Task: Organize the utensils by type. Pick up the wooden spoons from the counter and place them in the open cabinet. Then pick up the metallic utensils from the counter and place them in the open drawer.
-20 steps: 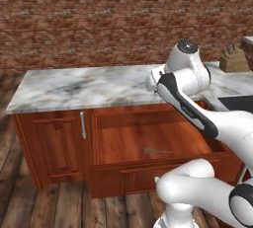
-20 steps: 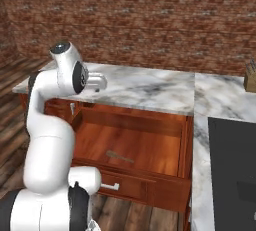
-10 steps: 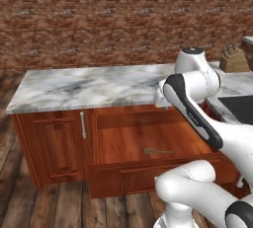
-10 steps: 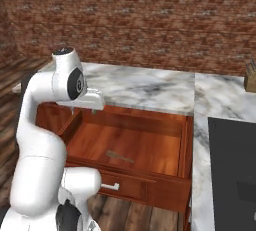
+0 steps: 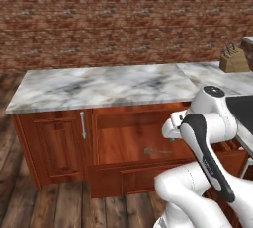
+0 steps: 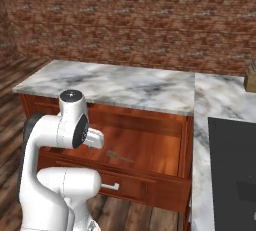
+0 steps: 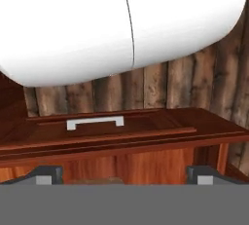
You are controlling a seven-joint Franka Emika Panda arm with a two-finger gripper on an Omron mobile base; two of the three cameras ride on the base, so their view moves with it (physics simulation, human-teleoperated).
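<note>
My fingers point(image 7: 124, 176) stand wide and hold nothing, low over the open drawer point(image 5: 128, 145), where a slim utensil point(image 5: 157, 151) lies on the wood, its type unclear. Beyond, the marble worktop point(image 5: 104, 86) stretches to the brick wall. Swinging up from here, I could clip the worktop's edge.

A red-brown brick wall point(image 5: 123, 19) runs behind everything, and a floor of dark wood planks point(image 5: 29, 207) lies in front of the cabinets. At the far right a tan knife block point(image 5: 233, 60) with dark handles stands near the wall, and a flat black cooktop point(image 6: 232, 165) is set into the surface on the right side. A narrow cabinet door point(image 5: 57, 145) with a silver bar handle point(image 5: 83, 125) stands closed at the left end.
</note>
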